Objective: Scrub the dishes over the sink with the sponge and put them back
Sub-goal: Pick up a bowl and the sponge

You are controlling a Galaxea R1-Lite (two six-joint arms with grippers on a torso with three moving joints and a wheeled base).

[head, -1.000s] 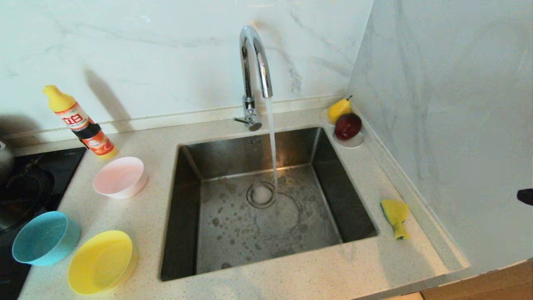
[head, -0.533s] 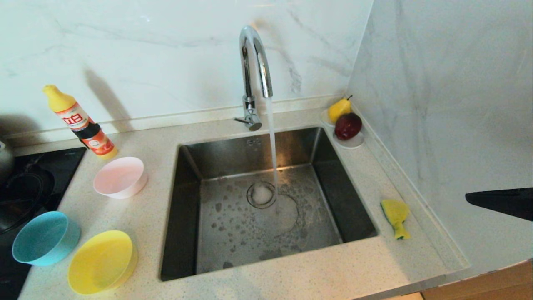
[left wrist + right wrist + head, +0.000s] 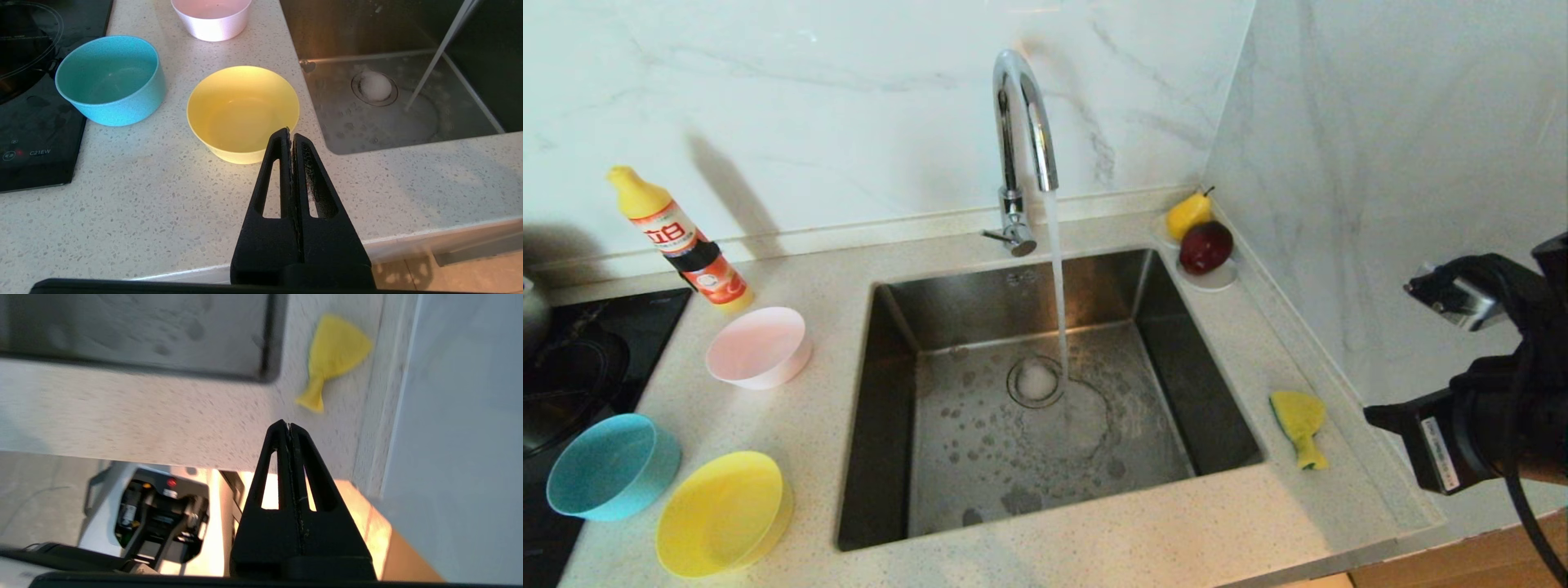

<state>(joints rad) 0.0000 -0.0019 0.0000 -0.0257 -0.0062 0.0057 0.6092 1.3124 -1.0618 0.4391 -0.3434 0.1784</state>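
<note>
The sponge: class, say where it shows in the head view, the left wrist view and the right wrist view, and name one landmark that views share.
Head view: the sponge lies on the counter, right of the sink.
Left wrist view: not in it.
Right wrist view: the sponge lies beyond the shut right gripper, near the wall.
Shared landmark: the sink's edge beside it.

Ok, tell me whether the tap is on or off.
On: the tap pours a steady stream onto the floor of the sink.
</note>
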